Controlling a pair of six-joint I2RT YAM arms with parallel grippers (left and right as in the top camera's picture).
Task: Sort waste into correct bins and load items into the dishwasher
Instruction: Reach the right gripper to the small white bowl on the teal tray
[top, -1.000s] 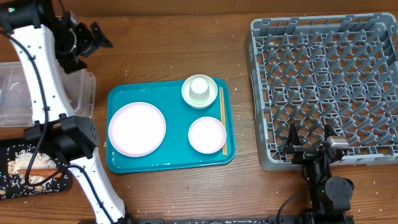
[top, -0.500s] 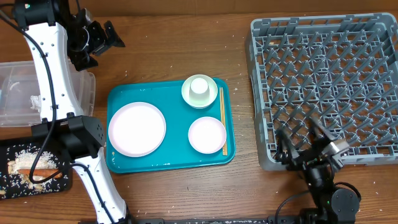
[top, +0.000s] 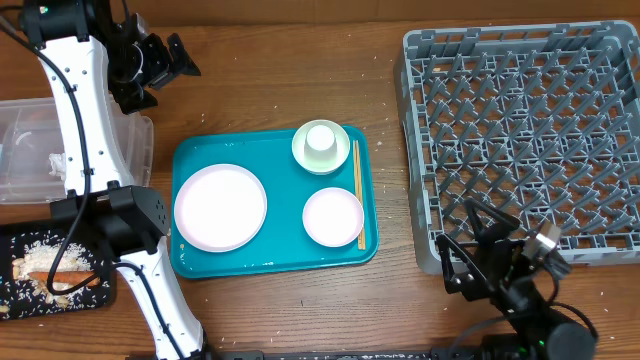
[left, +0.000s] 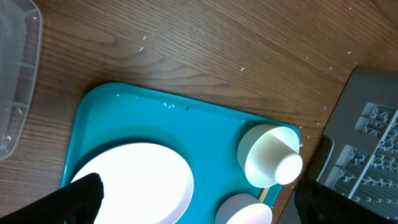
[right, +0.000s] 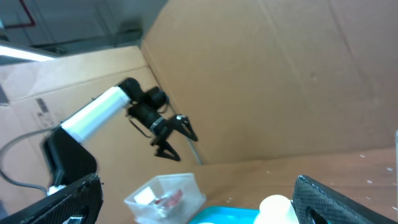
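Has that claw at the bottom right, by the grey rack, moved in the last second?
Yes. The right gripper has turned leftward and slid toward the front left corner of the grey dish rack, jaws open.

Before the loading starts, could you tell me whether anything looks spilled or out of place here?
Only a minor spill: small white crumbs lie scattered over the wooden table around the teal tray, with a few on the tray near its far rim. Nothing else looks askew or damaged.
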